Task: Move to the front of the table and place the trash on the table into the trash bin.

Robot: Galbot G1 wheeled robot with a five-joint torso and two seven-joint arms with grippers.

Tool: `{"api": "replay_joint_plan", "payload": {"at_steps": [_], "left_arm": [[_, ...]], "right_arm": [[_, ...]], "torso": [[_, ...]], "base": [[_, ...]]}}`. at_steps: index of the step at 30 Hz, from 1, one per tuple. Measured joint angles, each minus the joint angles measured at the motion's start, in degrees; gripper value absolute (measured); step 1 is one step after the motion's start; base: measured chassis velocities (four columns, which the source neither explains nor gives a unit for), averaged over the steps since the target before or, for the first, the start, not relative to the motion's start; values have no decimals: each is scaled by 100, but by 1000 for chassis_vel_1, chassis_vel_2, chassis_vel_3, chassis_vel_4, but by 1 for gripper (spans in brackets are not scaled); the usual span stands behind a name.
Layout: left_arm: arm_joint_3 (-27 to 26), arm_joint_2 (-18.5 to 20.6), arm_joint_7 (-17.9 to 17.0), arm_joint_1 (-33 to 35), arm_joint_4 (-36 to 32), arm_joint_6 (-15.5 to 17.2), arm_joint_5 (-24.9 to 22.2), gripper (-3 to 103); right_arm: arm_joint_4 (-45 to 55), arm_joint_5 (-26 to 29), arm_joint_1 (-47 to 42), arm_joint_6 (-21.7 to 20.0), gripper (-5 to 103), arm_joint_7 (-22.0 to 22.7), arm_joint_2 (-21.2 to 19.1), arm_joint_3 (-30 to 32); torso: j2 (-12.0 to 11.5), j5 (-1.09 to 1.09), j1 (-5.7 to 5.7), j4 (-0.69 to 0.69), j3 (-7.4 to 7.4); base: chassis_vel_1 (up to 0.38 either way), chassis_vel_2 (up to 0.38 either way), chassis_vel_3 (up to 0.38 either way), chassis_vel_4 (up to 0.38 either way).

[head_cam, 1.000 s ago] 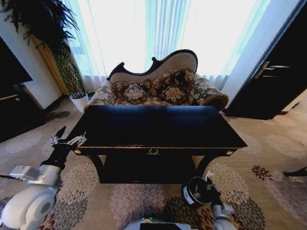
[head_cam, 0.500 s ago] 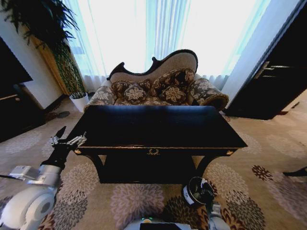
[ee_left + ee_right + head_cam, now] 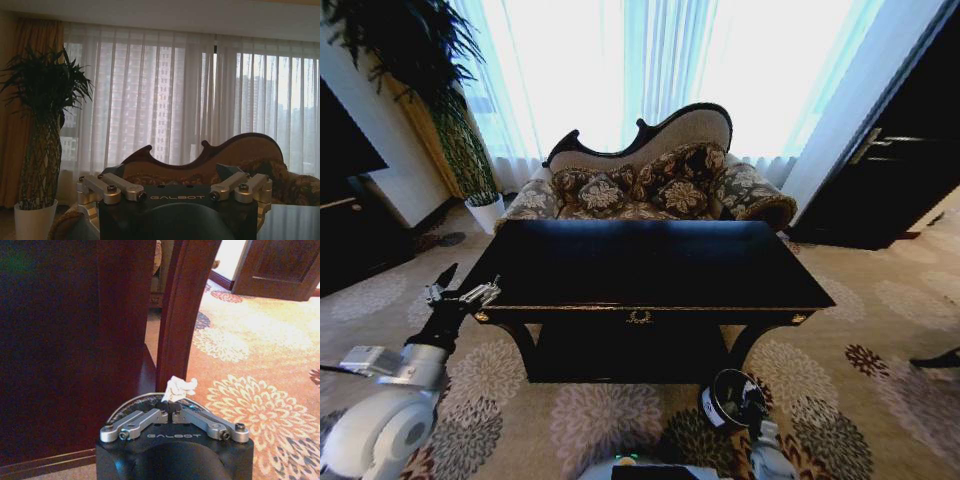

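Note:
The glossy black table (image 3: 650, 262) stands straight ahead, its gold emblem on the front edge. Below its front right leg sits the small black trash bin (image 3: 722, 402). My right gripper (image 3: 753, 402) hovers at the bin's mouth. In the right wrist view this gripper (image 3: 170, 408) is shut on a white tissue wad (image 3: 180, 387), just over the bin's rim (image 3: 131, 405), with the table's curved leg (image 3: 178, 315) behind. My left gripper (image 3: 460, 294) is held by the table's front left corner; the left wrist view shows it (image 3: 177, 196) open with nothing between its fingers.
A patterned sofa (image 3: 650, 180) stands behind the table before bright curtains. A white plant pot (image 3: 485, 212) with a tall plant is at the back left, a dark cabinet (image 3: 350, 235) at the left, a dark door (image 3: 905, 165) at the right. Flowered carpet surrounds the table.
My right gripper has sunk a good way over the bin, still holding the tissue. The left arm and the camera have not moved.

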Motion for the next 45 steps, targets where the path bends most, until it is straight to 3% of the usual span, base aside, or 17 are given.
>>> {"api": "replay_joint_plan", "payload": {"at_steps": [2, 3, 6, 7, 8, 9, 12, 14, 20, 21, 24, 26, 27, 30, 32, 35, 45], "left_arm": [[0, 0, 0, 0, 0, 0, 0, 100], [0, 0, 0, 0, 0, 0, 0, 100], [0, 0, 0, 0, 0, 0, 0, 100], [0, 0, 0, 0, 0, 0, 0, 100], [0, 0, 0, 0, 0, 0, 0, 100], [0, 0, 0, 0, 0, 0, 0, 100], [0, 0, 0, 0, 0, 0, 0, 100], [0, 0, 0, 0, 0, 0, 0, 100], [0, 0, 0, 0, 0, 0, 0, 100], [0, 0, 0, 0, 0, 0, 0, 100], [0, 0, 0, 0, 0, 0, 0, 100], [0, 0, 0, 0, 0, 0, 0, 100], [0, 0, 0, 0, 0, 0, 0, 100], [0, 0, 0, 0, 0, 0, 0, 100], [0, 0, 0, 0, 0, 0, 0, 100], [0, 0, 0, 0, 0, 0, 0, 100], [0, 0, 0, 0, 0, 0, 0, 100]], "right_arm": [[63, 35, -21, -37, -2, 23, 6, -12], [140, 99, -50, -77, 8, 46, 9, -31], [197, 123, -69, -97, 8, 58, 18, -43], [219, 125, -73, -101, 19, 60, 21, -46], [231, 125, -76, -106, 19, 61, 22, -47], [261, 119, -80, -116, 30, 65, 26, -51], [306, 100, -83, -131, 30, 73, 31, -52], [358, 85, -88, -146, 46, 84, 31, -53], [505, 12, -202, -128, 68, 90, 41, -52], [549, -8, -242, -92, 68, 87, 45, -49], [852, -97, -481, 148, 84, -28, 60, -6], [910, -148, -528, 206, 84, -65, 66, 10], [1025, -410, -633, 470, 94, -135, 83, 76], [1330, -757, -885, 948, 100, -251, 93, 224], [1483, -704, -991, 998, 100, -299, 95, 247], [2364, -13, -1524, 1079, 100, -626, 122, 350], [4211, 662, -2574, 1014, 100, -978, 283, 735]], "torso": [[0, 0, 0, 0, 0], [0, 0, 0, -1, 0], [0, 1, 0, -1, 0], [0, 0, 0, -1, 0], [0, 0, 0, -1, 0], [0, 0, 0, 0, 0], [0, 0, 0, -1, 0], [0, 0, 0, 0, 0], [0, 1, 0, 0, 0], [0, 1, 0, 0, 0], [0, 0, 0, 0, 0], [0, 0, 0, 0, 0], [0, 1, 0, -1, 0], [0, 0, 0, 0, 0], [0, 0, 0, 0, 0], [0, 0, 0, -1, 0], [1, 0, 0, -1, -1]], "base": [[0, 0, 0, 0], [0, 0, 0, 0], [0, 0, 0, 0], [0, 0, 0, 0], [0, 0, 0, 0], [0, 0, 0, 0], [0, 0, 0, 0], [0, 0, 0, 0], [0, 0, 0, 0], [0, 0, 0, 0], [0, 0, 0, 0], [0, 0, 0, 0], [0, 0, 0, 0], [0, 0, 0, 0], [0, 0, 0, 0], [0, 0, 0, 0], [0, 0, 0, 0]]}}
